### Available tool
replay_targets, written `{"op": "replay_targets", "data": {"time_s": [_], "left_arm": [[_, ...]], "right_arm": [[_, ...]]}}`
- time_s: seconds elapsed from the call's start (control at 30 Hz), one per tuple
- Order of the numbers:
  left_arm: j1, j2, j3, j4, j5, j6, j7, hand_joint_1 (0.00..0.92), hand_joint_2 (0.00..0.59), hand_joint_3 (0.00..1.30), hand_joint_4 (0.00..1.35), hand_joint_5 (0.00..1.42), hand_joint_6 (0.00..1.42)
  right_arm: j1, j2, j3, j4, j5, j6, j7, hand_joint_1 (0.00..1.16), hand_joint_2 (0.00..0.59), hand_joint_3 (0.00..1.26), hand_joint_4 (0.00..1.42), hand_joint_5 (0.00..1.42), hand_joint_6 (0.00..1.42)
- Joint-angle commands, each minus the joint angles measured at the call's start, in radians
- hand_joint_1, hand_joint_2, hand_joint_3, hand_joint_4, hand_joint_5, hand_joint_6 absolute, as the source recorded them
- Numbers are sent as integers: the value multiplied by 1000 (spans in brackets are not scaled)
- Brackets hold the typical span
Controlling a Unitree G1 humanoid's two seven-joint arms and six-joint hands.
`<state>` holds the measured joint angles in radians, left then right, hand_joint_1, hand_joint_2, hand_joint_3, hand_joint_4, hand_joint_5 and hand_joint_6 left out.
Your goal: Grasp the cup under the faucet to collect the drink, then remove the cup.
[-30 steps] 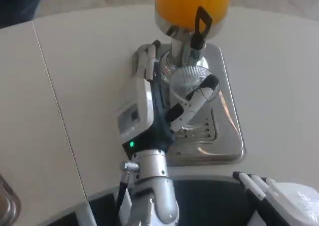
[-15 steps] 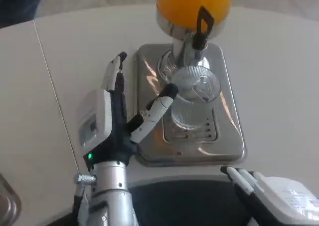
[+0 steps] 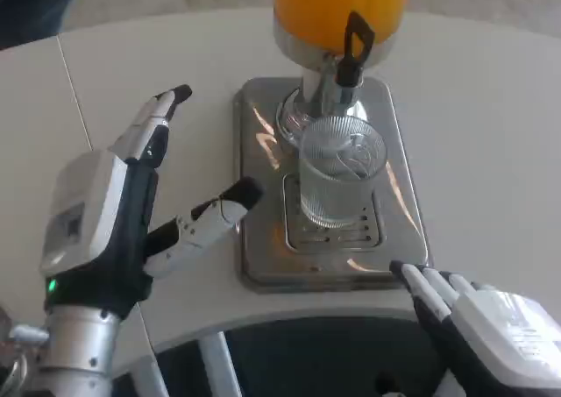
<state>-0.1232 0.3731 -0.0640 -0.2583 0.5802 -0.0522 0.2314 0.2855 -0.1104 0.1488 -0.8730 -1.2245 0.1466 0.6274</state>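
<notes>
Left hand is wide open at frame left, so a sloppy reach could tip the cup off the tray.

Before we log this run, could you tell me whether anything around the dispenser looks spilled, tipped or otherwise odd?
Nothing stands out. The ribbed clear cup stands upright on the drip grate under the faucet, with no spill visible on the steel base. It looks empty. Left hand is open beside the base.

Mostly bare tray lies between the left fingers and the cup. Behind the cup the dispenser and tap block.
</notes>
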Motion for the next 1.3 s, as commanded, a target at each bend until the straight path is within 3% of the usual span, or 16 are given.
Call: {"op": "replay_targets", "data": {"time_s": [0.03, 0.2, 0.37, 0.53, 0.67, 0.8, 1.13, 1.3], "left_arm": [[115, 114, 73, -53, -33, -150, -59, 0, 91, 124, 18, 122, 218], [235, 186, 129, -80, -40, -281, -98, 0, 93, 94, 0, 83, 183], [341, 215, 158, -100, -20, -382, -128, 0, 94, 52, 0, 33, 137], [447, 226, 188, -141, -6, -448, -155, 0, 98, 25, 0, 9, 122], [494, 222, 206, -164, 4, -483, -170, 0, 99, 1, 0, 0, 104], [532, 212, 217, -195, 18, -504, -188, 0, 99, 0, 0, 0, 101], [588, 186, 255, -251, 29, -509, -216, 0, 99, 0, 0, 0, 97], [626, 176, 273, -271, 32, -516, -229, 0, 99, 0, 0, 0, 97]], "right_arm": [[8, 27, -14, -30, 38, 5, -44, 556, 425, 0, 0, 0, 0], [5, 50, -36, -53, 133, -5, -110, 537, 444, 0, 0, 0, 0], [-35, 46, -118, -11, 325, -27, -228, 479, 452, 0, 0, 0, 0], [-59, 37, -160, 11, 442, -73, -329, 434, 453, 0, 0, 0, 0], [-80, 28, -170, 14, 484, -80, -369, 370, 445, 0, 0, 0, 0], [-187, 20, -185, 75, 537, -55, -392, 266, 444, 0, 0, 0, 0], [-370, -29, -202, 254, 573, -48, -467, 262, 461, 0, 0, 0, 0], [-468, -53, -217, 341, 627, -17, -472, 267, 468, 0, 0, 0, 0]]}}
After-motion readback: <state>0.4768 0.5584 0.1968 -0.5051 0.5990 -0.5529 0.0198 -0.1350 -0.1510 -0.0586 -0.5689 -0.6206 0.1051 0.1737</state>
